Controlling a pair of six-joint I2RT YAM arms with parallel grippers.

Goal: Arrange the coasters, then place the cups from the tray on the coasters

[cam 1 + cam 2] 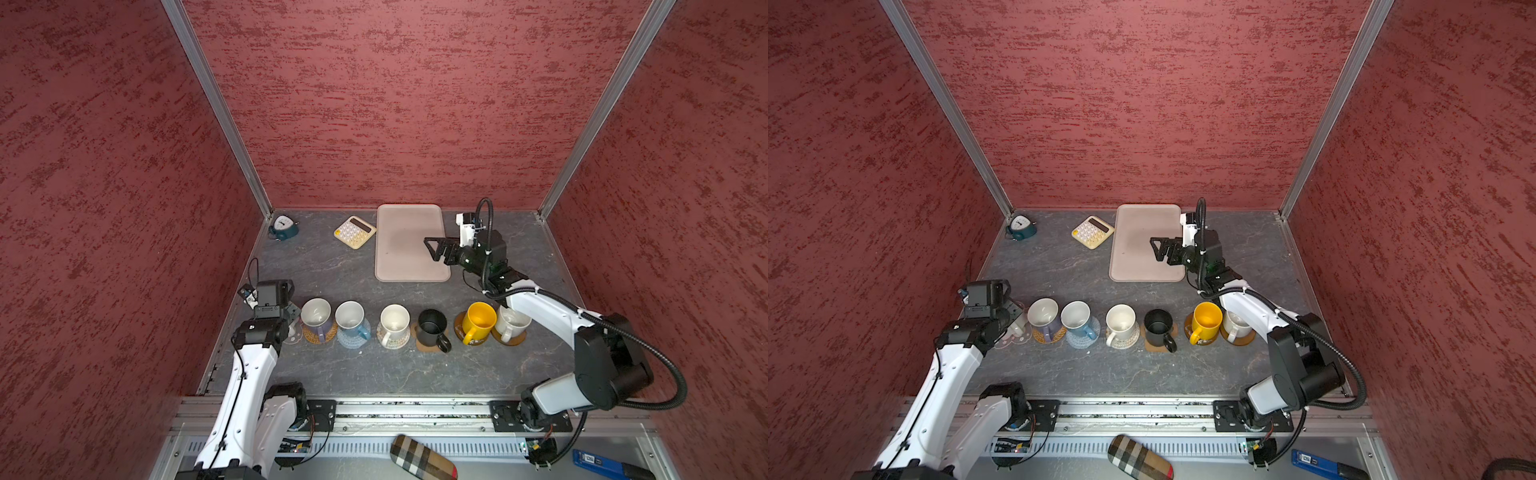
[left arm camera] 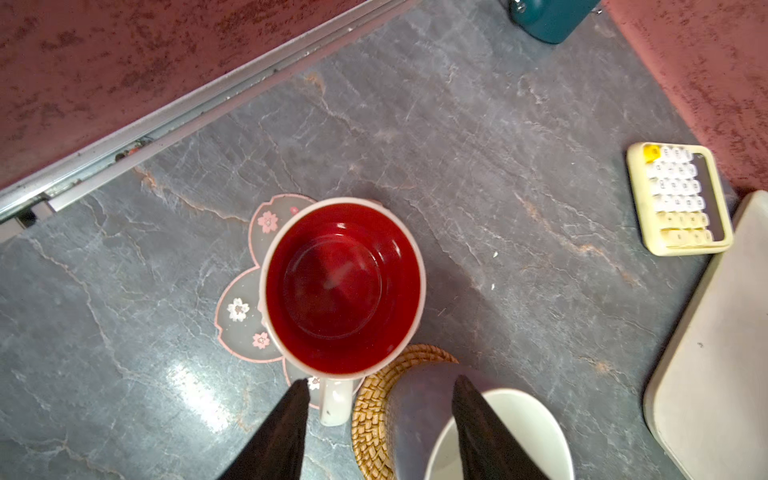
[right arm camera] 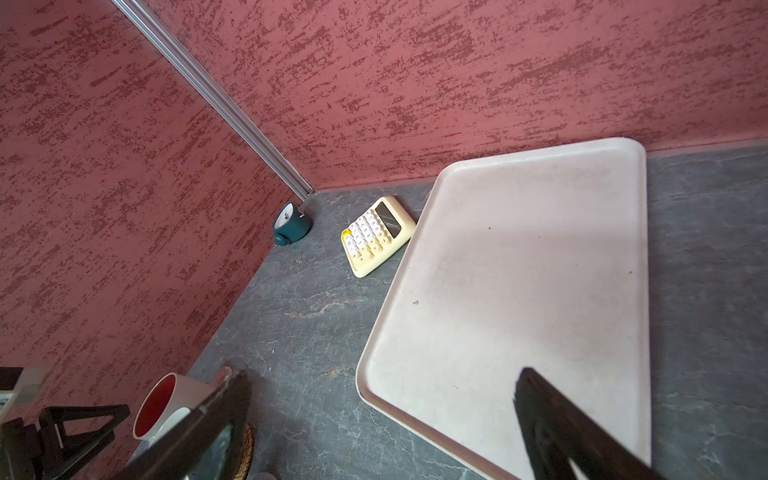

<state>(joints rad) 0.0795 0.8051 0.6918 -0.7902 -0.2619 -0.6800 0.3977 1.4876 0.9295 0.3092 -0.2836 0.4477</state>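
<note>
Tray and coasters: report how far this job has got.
Done: the tray holds no cups; the row from lavender cup to cream cup stands on coasters. In hand: the red-lined cup sits on the pink flower coaster, left claw open astride its handle. Right claw open, holding nothing. Left: probably only pulling clear.

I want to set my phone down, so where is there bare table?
Bare: the wide strip between the cup row and the front rail; the patch bordered by clock, calculator, tray and that row. Crowded: the cup row itself, with the left claw at its left end.
</note>
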